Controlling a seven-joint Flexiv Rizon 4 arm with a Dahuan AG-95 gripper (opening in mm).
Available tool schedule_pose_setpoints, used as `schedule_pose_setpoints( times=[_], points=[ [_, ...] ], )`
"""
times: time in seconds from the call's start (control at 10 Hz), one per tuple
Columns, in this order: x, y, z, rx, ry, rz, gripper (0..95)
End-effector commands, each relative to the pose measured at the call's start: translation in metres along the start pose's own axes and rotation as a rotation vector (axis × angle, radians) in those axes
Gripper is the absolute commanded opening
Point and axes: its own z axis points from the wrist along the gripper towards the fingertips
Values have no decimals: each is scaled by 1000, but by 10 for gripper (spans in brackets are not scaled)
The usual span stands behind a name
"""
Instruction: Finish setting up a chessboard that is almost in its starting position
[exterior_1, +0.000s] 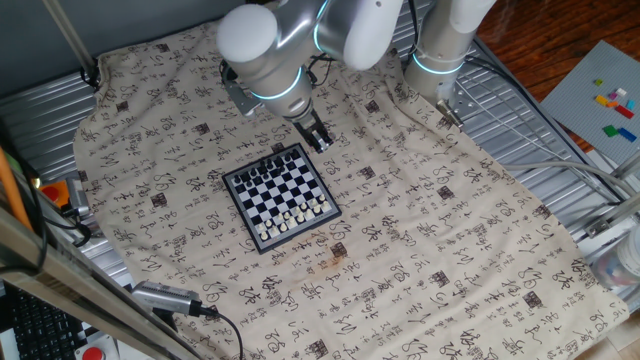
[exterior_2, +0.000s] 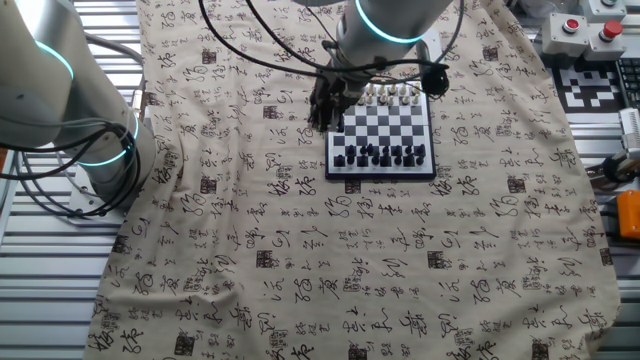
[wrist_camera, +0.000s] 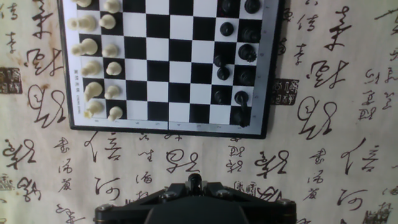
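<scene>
While the two fixed views agree that the fingers (exterior_1: 318, 138) hang over the patterned cloth (exterior_1: 450, 250) just beside the chessboard (exterior_1: 275, 185), off its squares, only the hand view looks closely at them. There the fingers (wrist_camera: 177, 194) are drawn narrow, meeting at the bottom of the frame with a small dark knob (wrist_camera: 194, 181) at the join; whether that is a chess piece or part of the hand I cannot tell.

From the hand view the chessboard (wrist_camera: 180, 62) lies ahead, its far end cut off by the frame. White pieces (wrist_camera: 87, 48) fill two tidy files on the left, and black pieces (wrist_camera: 247, 53) stand less evenly spaced on the right.

Seen from the other fixed view, the chessboard (exterior_2: 380, 125) sits with white along its far edge and black along its near one. The fingers (exterior_2: 325, 108) are at its left side, nearer the black end. That view also shows red buttons (exterior_2: 575, 25) beyond the counter's corner. A grey plate with coloured bricks (exterior_1: 605, 95) appears only in the first fixed view.
</scene>
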Motion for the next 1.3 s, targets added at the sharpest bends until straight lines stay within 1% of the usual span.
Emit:
schedule_pose_setpoints(
  times=[0.1, 0.2, 0.4, 0.5, 0.7, 0.8, 1.2, 1.3],
  points=[
    [0, 1, 0, 1, -5, -10, 0],
    [0, 1, 0, 2, -5, -11, 0],
    [0, 1, 0, 11, -13, -24, 0],
    [-2, -2, -1, 11, -14, -36, 0],
    [-14, -11, -3, 11, -12, -55, 0],
    [-19, -14, -1, 9, -12, -60, 0],
    [-35, -13, 5, 12, -18, -60, 0],
    [-37, -13, 6, 13, -20, -62, 0]
  ],
)
